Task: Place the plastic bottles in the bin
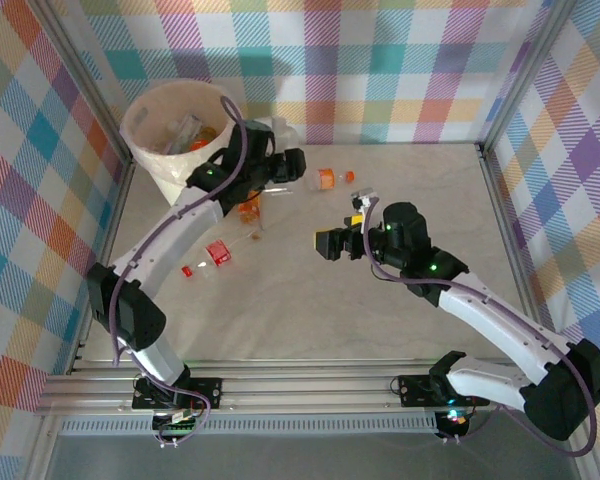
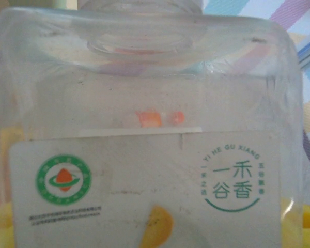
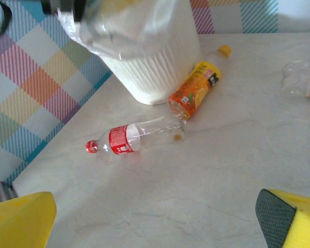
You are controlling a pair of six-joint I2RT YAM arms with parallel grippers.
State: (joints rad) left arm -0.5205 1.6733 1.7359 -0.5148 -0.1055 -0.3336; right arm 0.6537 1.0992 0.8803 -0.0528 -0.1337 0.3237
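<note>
The cream-white bin (image 1: 152, 150) stands at the far left with several bottles (image 1: 195, 135) inside. My left gripper (image 1: 278, 155) hangs just right of the bin's rim, shut on a clear bottle (image 2: 155, 103) with a white label, which sits right up against the left wrist camera. On the table lie a red-label bottle (image 3: 126, 138), an orange-label bottle (image 3: 196, 93) against the bin (image 3: 160, 67), and a clear bottle (image 3: 299, 77) with an orange label. My right gripper (image 3: 156, 212) hovers open over bare table, its yellow fingers (image 3: 20, 217) wide apart with nothing between them.
Plaid walls with metal posts close in the table on three sides. A small orange-capped object (image 1: 360, 200) lies beside the right wrist. The right arm (image 1: 480, 310) stretches across the near right of the table.
</note>
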